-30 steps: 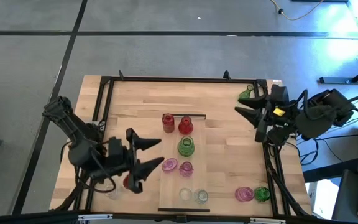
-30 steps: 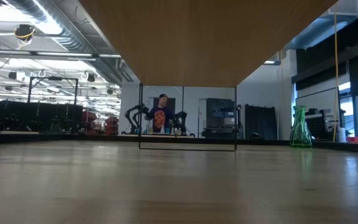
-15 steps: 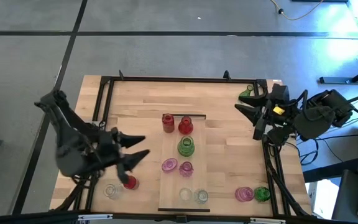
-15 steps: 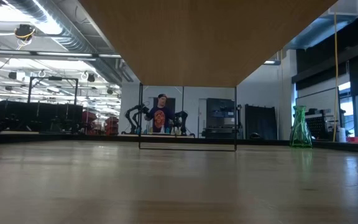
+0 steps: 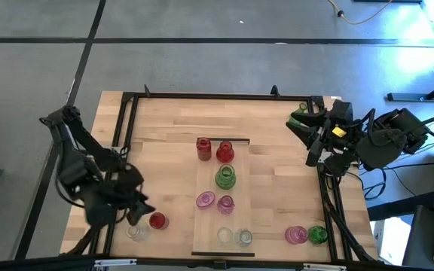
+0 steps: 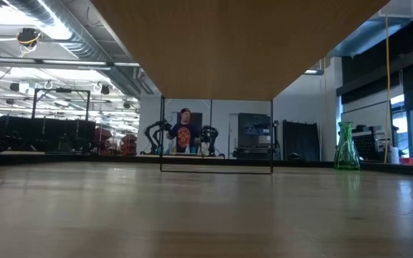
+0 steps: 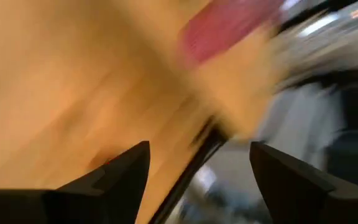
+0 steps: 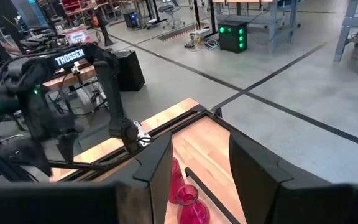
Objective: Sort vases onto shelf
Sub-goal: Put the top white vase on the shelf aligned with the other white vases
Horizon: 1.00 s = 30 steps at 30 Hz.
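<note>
I am moving the left gripper (image 5: 138, 213) fast, well above the table, at the table's (image 5: 164, 120) seven o'clock corner, released and holding nothing, with a red vase (image 5: 157, 220) and a clear vase (image 5: 135, 232) below its tips. The right gripper (image 5: 301, 129) is waiting at two o'clock, jaws part open and empty, next to a green vase (image 5: 297, 114) at that corner.

The shelf (image 5: 209, 226) is lying in the middle of the table. On it, two red vases (image 5: 204, 147) are standing at its twelve o'clock end, one green vase (image 5: 225, 178) below them, two pink vases (image 5: 206, 200) under that, and two clear vases (image 5: 224, 235) toward six o'clock. A pink vase (image 5: 296, 235) and another green vase (image 5: 317, 235) are sitting off the shelf near five o'clock.

I am judging these as light, rigid, smooth glass: slippery, breakable, and quick to topple on their small bases. I would be closing gently around the narrow neck, or just under it, keeping the vase upright.

The high view is giving me the whole layout and colours. The left wrist view is showing only a blurred red shape beyond my open fingers (image 7: 114, 177). The right wrist view is showing two red vases beyond its fingers. The low view is catching only one green vase (image 6: 346, 147) standing upright at the far edge and a person (image 6: 185, 132) in the room behind.
</note>
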{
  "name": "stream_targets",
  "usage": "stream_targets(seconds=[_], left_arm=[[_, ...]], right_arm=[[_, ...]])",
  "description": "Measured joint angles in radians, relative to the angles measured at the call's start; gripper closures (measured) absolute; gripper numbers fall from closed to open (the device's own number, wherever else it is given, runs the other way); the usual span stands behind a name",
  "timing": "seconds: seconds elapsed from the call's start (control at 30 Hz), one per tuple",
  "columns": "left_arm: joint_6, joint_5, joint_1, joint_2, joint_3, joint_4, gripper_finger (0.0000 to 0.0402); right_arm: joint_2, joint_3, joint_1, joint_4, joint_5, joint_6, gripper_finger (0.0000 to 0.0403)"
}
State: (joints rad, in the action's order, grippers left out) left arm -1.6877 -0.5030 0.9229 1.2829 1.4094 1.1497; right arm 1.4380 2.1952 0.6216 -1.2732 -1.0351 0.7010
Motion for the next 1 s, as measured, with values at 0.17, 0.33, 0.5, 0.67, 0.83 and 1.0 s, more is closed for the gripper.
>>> stream_targets(seconds=[0.17, 0.33, 0.5, 0.67, 0.83, 1.0], left_arm=[[-0.172, 0.287, 0.0, 0.054, 0.0, 0.162, 0.0131], [-0.247, 0.403, 0.016, 0.097, 0.0, 0.224, 0.0131], [-0.25, 0.471, 0.022, 0.146, 0.0, 0.21, 0.0131], [-0.256, 0.502, 0.066, 0.201, 0.0, 0.179, 0.0131], [-0.295, 0.494, 0.094, 0.238, 0.0, 0.199, 0.0131], [-0.306, 0.482, 0.097, 0.266, 0.0, 0.189, 0.0131]], right_arm=[[0.0, 0.0, 0.0, 0.0, -0.002, 0.0, 0.0256], [0.001, 0.0, 0.0, 0.0, -0.003, 0.0, 0.0256], [0.004, 0.0, 0.0, 0.0, -0.011, 0.006, 0.0256], [0.004, 0.0, 0.0, 0.0, -0.008, 0.013, 0.0256], [0.004, 0.0, 0.0, 0.0, -0.01, 0.012, 0.0256], [0.004, 0.0, 0.0, 0.0, -0.03, 0.008, 0.0256]])
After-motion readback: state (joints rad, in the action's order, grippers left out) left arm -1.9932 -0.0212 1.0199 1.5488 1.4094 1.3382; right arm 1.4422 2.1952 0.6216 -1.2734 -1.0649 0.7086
